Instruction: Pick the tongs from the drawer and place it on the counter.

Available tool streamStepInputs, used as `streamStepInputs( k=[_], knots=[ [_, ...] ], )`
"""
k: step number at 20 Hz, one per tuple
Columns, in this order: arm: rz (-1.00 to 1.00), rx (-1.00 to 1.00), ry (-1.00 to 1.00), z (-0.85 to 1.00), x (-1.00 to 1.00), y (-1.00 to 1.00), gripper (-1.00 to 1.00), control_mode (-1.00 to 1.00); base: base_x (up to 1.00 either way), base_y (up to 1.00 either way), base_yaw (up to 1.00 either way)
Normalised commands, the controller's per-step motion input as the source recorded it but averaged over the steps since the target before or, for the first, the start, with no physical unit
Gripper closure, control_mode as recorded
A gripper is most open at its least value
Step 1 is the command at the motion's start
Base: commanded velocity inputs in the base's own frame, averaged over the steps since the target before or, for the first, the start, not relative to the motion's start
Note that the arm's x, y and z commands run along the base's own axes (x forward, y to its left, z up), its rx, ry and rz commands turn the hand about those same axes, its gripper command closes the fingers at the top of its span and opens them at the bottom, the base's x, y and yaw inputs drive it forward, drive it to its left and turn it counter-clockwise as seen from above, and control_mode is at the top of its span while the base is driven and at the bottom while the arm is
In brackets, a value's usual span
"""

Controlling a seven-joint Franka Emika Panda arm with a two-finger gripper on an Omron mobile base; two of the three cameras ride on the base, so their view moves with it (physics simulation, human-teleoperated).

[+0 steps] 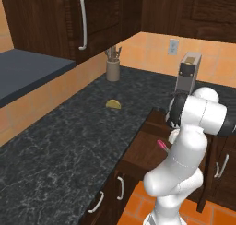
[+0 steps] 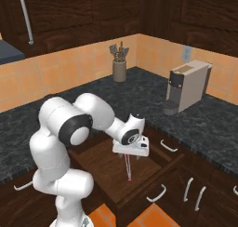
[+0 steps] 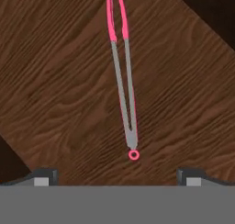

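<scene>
Beyond the white arm in the left base view, the drawer (image 1: 146,145) stands pulled out from under the counter (image 1: 69,132); the pink end of the tongs (image 1: 162,145) peeks out beside the arm; a small yellow half-round item (image 1: 113,104) lies on the counter, a brown crock (image 1: 113,69) of grey utensils farther back; jaw state cannot be told here.

Right base view: gripper (image 2: 131,152) hangs over the open drawer (image 2: 111,170); tongs (image 2: 127,168) lie on the drawer floor just below the jaws; coffee machine (image 2: 188,86) sits on the counter (image 2: 204,123) well apart.

Hand view: fingertips (image 3: 45,177) spread wide; tongs (image 3: 122,76) lie flat on the wood of the drawer (image 3: 55,81), between and ahead of the jaws, untouched; ring end nearest, pink tips farthest.
</scene>
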Motion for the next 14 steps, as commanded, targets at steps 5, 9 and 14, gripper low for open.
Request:
streamStepInputs(
  k=[5, 9, 14],
  knots=[
    [0.00, 0.00, 0.00, -0.51, 0.44, 0.05, -1.00, -1.00, 0.00, 0.00, 0.00],
    [0.00, 0.00, 0.00, -0.53, 0.27, 0.00, -1.00, -1.00, 0.00, 0.00, 0.00],
    [0.00, 0.00, 0.00, -0.46, 0.36, 0.02, -1.00, -1.00, 0.00, 0.00, 0.00]
  ],
)
